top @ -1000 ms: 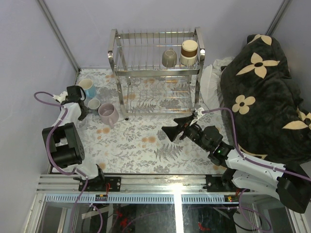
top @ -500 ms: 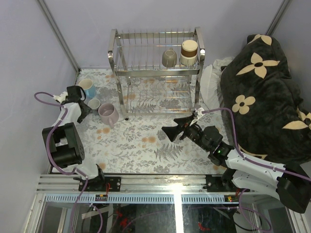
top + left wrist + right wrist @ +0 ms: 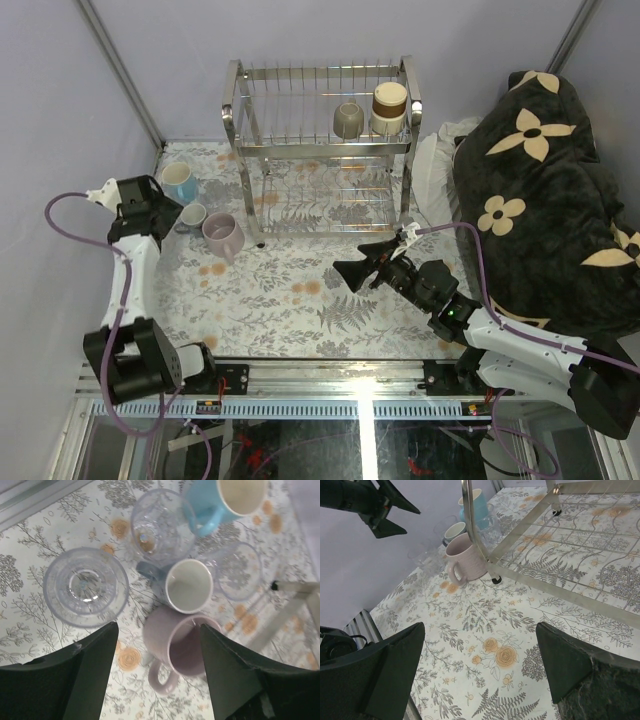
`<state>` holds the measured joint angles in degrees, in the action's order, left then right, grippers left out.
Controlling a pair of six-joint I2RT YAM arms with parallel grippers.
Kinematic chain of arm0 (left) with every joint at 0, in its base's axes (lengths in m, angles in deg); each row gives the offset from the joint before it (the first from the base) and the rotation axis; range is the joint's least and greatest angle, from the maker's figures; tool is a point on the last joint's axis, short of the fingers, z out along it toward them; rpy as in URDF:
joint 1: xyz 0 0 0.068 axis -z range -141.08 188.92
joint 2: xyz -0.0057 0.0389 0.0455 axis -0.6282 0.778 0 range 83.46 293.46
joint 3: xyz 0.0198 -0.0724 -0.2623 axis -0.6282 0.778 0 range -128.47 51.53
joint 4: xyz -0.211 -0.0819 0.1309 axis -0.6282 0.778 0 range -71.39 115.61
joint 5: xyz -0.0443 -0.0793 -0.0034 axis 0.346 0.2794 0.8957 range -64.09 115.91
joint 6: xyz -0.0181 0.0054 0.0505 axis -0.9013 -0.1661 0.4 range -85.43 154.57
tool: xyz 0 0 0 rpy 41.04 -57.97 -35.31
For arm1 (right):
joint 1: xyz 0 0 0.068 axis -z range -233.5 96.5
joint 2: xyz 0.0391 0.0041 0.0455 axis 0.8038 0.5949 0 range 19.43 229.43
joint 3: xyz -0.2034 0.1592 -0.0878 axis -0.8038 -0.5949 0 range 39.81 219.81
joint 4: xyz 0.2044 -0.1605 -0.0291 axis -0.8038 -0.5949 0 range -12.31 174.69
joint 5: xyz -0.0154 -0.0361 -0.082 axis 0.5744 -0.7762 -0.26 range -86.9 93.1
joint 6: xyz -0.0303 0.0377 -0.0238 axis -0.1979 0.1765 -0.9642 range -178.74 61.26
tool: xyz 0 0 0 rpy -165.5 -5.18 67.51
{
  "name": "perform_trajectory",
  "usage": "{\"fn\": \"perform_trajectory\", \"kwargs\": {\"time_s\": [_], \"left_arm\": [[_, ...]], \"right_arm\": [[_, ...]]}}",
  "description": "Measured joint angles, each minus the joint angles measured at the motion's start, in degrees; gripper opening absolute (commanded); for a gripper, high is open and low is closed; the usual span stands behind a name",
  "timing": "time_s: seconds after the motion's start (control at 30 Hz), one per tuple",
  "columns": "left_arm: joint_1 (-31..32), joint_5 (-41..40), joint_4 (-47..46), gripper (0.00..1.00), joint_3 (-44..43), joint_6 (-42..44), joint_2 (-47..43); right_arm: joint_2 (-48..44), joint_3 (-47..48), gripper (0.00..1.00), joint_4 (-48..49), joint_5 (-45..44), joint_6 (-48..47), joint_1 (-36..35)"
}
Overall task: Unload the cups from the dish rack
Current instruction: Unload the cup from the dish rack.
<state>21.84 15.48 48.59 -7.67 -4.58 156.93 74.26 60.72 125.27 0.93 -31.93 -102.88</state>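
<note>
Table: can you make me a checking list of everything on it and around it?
Surface: table with flowery cloth.
Job's things: dish rack holds olive-grey mug and brown-and-cream cup on its top tier; light blue mug, grey-blue cup, pale lilac mug and three clear glasses stand on the cloth, left of the rack.
Clutter: dark flowered blanket at the right edge.
End effectors: left end effector open above the group, holding nothing; right end effector open, empty, before the rack.
Cables: purple cable loops beside the left arm, clear of cups.
Surroundings: pale walls; metal rail at the near edge.
</note>
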Motion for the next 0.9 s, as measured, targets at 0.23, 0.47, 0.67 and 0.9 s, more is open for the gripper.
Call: {"fn": "perform_trajectory", "kwargs": {"time_s": [0.23, 0.47, 0.67, 0.9], "left_arm": [[5.95, 2.80, 0.00, 0.70, 4.59, -1.68, -13.77], [22.64, 0.48, -0.92, 0.68, 10.29, -5.20, -25.64], [37.73, -4.35, -1.84, 0.68, 16.13, -8.96, -29.64], [54.16, -11.61, -3.93, 0.68, 19.10, -10.14, -29.99]], "right_arm": [[-0.02, -0.39, 1.00, 0.07, -0.50, -0.02, 0.00], [-0.04, -0.52, 0.99, 0.07, -1.81, -0.57, 0.00], [-0.07, -0.50, 0.98, -0.28, -3.10, -2.73, 0.00], [-1.07, 7.08, 0.93, -11.17, -5.03, -5.44, 0.00]]}}
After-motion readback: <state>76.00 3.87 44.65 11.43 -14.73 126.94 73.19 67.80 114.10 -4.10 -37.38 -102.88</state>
